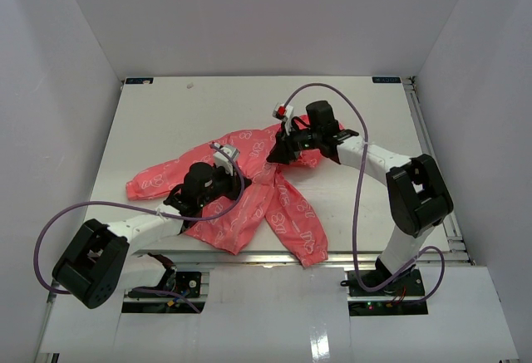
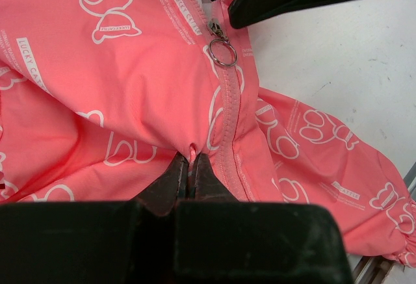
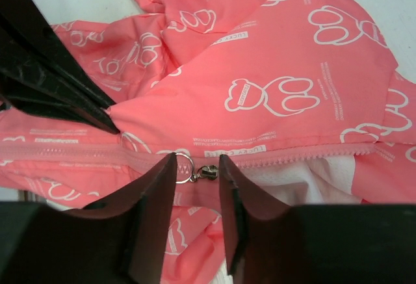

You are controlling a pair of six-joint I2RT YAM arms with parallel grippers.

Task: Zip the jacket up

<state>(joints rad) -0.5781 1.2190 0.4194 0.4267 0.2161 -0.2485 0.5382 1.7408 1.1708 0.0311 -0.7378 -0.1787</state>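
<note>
The coral-pink jacket [image 1: 287, 213] with white print lies spread on the white table, its sleeves to the left and to the front. My left gripper [image 1: 235, 179] is shut on a small fold of jacket fabric [image 2: 192, 149] just left of the closed zipper seam [image 2: 229, 121]. The metal zipper slider [image 2: 217, 33] and its ring [image 2: 225, 53] lie further up. My right gripper [image 3: 197, 168] is open, with its fingers on either side of the slider [image 3: 208, 172] and ring [image 3: 183, 166]. White lining [image 3: 318, 177] shows where the zipper is apart.
The white table [image 1: 166, 114] is walled on three sides by white panels. A metal rail [image 1: 249, 257] runs along the near edge. Purple cables [image 1: 357, 130] loop off both arms. The left gripper's fingers [image 3: 52, 76] show in the right wrist view.
</note>
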